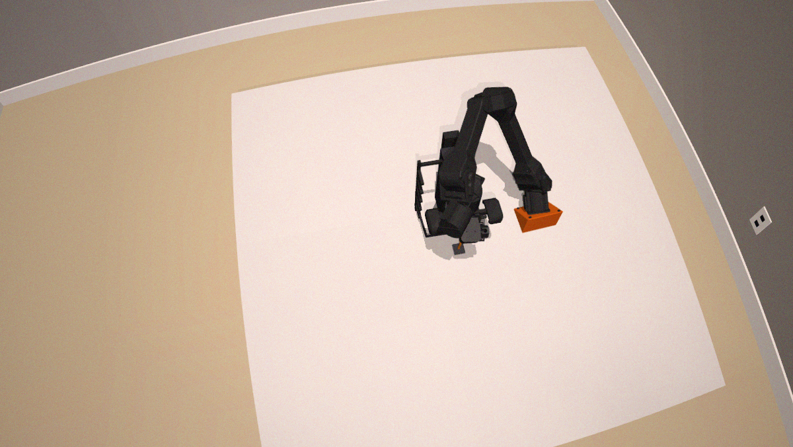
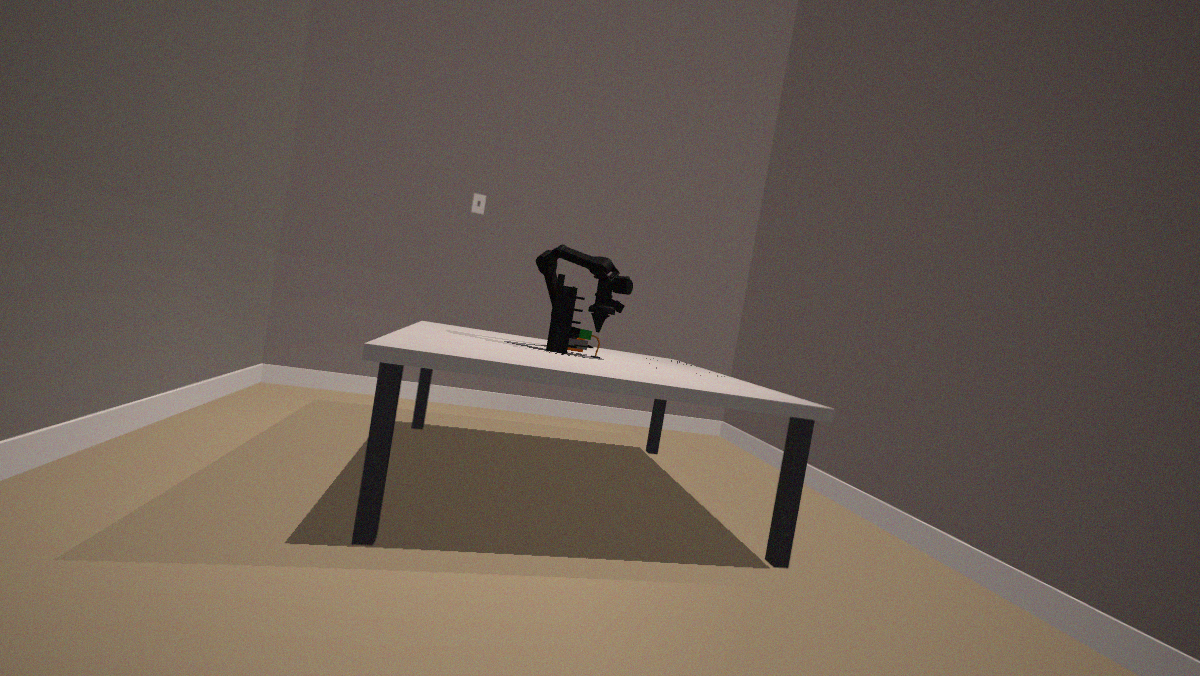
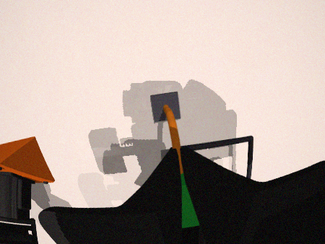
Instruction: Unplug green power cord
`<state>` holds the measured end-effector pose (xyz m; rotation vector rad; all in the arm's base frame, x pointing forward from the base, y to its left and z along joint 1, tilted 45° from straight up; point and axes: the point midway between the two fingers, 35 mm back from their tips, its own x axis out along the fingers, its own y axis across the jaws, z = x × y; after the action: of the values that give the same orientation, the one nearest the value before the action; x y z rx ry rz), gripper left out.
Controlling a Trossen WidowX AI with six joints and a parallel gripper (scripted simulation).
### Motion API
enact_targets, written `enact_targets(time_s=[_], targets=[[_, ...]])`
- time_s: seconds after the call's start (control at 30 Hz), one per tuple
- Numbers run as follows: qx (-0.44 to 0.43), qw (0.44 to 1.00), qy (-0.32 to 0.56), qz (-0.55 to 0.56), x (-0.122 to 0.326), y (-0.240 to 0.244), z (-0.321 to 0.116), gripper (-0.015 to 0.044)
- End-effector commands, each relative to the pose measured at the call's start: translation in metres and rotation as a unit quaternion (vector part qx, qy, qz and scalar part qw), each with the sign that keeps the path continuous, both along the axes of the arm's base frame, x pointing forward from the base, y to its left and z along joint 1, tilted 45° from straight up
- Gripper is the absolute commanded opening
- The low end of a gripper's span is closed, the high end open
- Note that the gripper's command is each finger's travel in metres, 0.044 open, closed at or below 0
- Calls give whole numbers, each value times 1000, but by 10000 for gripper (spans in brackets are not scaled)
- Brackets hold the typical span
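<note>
Pincer state: the gripper (image 2: 599,325) is standing pinched almost fully together, point down, with nothing between its fingers.
Pincer position: it is hanging just above the table (image 2: 470,344), close beside the black upright frame (image 2: 560,319).
Plug location: the green plug (image 2: 585,335) is sitting low against the frame's foot, just under and slightly to one side of the gripper's tip.
Plug as seen from the wrist: only a narrow green wedge is showing in the slit between the two dark finger bodies, lying beyond them rather than clamped by them.
Contact: I cannot tell whether the fingertips are touching the plug's top.
Plug seating: I cannot tell whether the plug is sitting in a socket; the arm is hiding that joint from above.
Cord: the orange cord (image 3: 173,130) is curving from the plug out to a small grey block (image 3: 165,107) lying on the table just in front of the gripper.
Arm base: the orange base (image 1: 538,217) is standing near the frame, the arm arching up and over from it.
Edges: arm, frame and block are sitting towards the far right part of the table, well apart from every edge.
Open room: broad white surface is stretching out on the near and left sides of the gripper; the frame and the arm's own base are closing in the other two.
Surroundings: a wall outlet (image 1: 760,220) is showing on the wall, well apart from the table.
</note>
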<state>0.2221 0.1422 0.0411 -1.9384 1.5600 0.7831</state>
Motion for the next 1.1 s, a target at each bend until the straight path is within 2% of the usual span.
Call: enact_targets(time_s=[0.0,0.03,0.07,0.53,1.07], targets=[[-1,1000,1,-2,0,-2,0,131],[-1,1000,1,-2,0,-2,0,157],[-1,1000,1,-2,0,-2,0,160],[-2,1000,0,-4,0,2,4,160],[-2,1000,0,-3,2,-15,21,160]])
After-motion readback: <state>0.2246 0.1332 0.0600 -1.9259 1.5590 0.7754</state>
